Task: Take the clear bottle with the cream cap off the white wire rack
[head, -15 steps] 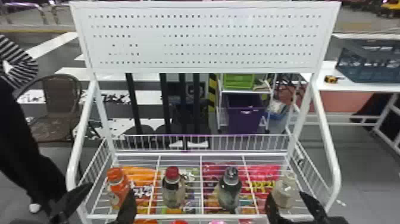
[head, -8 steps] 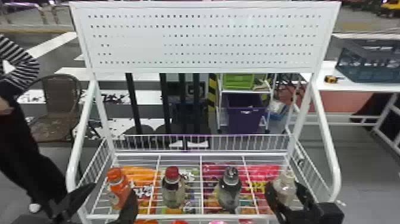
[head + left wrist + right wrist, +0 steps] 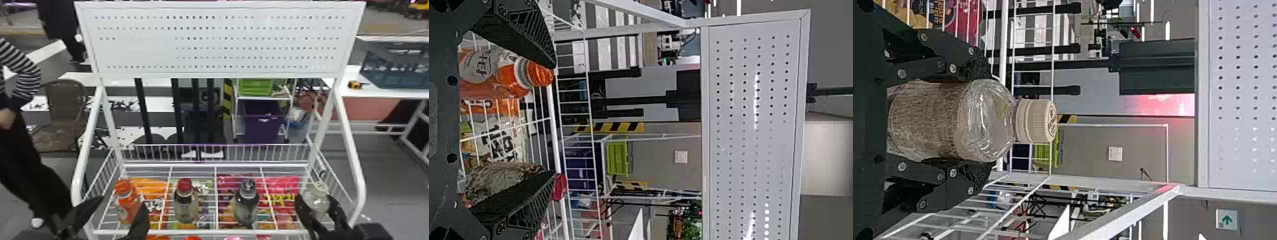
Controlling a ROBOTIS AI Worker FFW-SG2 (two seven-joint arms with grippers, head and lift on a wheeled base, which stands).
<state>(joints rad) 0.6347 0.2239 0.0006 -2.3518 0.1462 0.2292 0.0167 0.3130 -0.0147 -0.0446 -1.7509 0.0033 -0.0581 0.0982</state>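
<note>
Head view, clear bottle (image 3: 320, 193) in the right hand (image 3: 315, 201) at the right end of the rack (image 3: 191, 232), left hand (image 3: 123, 201) open near the orange bottle (image 3: 126, 213), left wrist view, orange bottle's label (image 3: 479, 65), red-capped bottle (image 3: 499, 176) partly hidden by a finger, right wrist view, fingers closed on the clear bottle's sides, cream cap (image 3: 1033, 121) distinct.

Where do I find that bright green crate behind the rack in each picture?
Head view: right of centre, the green crate sits just above the purple bin.
Left wrist view: crate beside that bin, lying sideways.
Right wrist view: crate partly behind the cream cap.
Shared landmark: the white perforated panel.
</note>
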